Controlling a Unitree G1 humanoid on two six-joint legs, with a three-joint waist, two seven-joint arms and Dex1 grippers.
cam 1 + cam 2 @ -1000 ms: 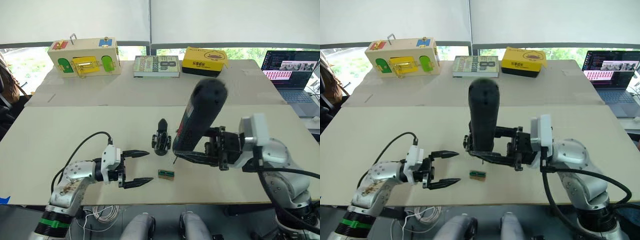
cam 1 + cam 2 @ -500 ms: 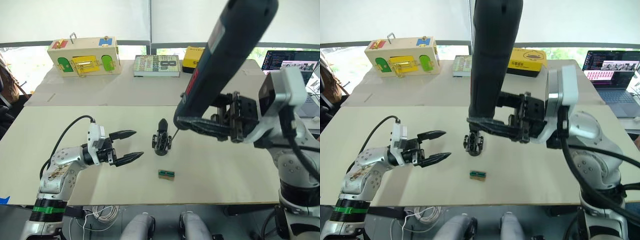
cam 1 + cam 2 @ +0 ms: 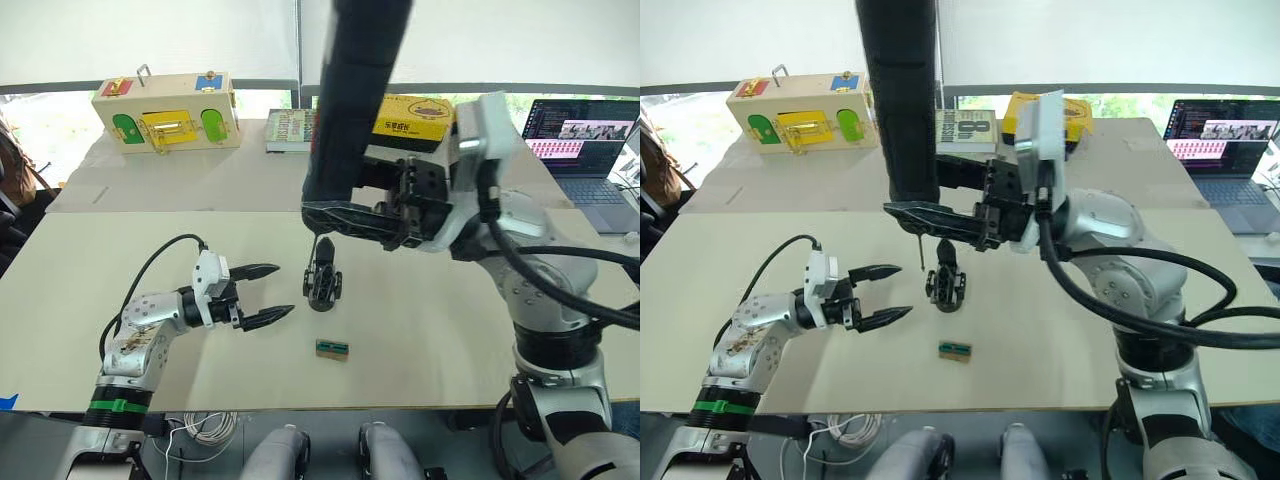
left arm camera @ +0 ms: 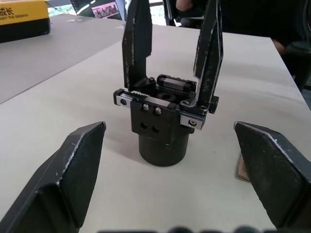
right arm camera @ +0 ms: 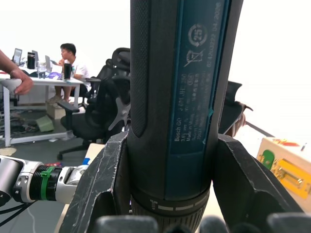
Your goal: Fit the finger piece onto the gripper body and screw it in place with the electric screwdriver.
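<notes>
Right gripper (image 3: 375, 215): I've got it clamped around the electric screwdriver (image 3: 355, 95), fingers pinching the lower barrel, tool upright with the thin bit pointing down above the table (image 3: 450, 330).
Gripper body (image 3: 322, 283): standing on its rounded base mid-table, just below and beside the bit tip; from my left wrist view it carries two upright black blades in its frame.
Finger piece (image 4: 137, 41): I take one of those blades for it, seated in the body already; I can't tell which of the two, nor whether any screw is in.
Left gripper (image 3: 262, 295): jaws spread wide, empty, hovering low just to the left of the body, pointed at it, not touching.
Step in hand: I judge I'm lining the bit up on a screw head while the left claw comes in to steady the body.
How to do it well: close the left fingers on the base first, so the body won't tip or spin, then lower the bit straight down, square to the screw.
In the way: small green-and-tan block (image 3: 332, 348) lies near the body, toward me; clear of both claws.
Further off: wooden latch box (image 3: 167, 109), book (image 3: 288, 130), yellow box (image 3: 415, 117), laptop (image 3: 583, 138), all well apart at the back.
</notes>
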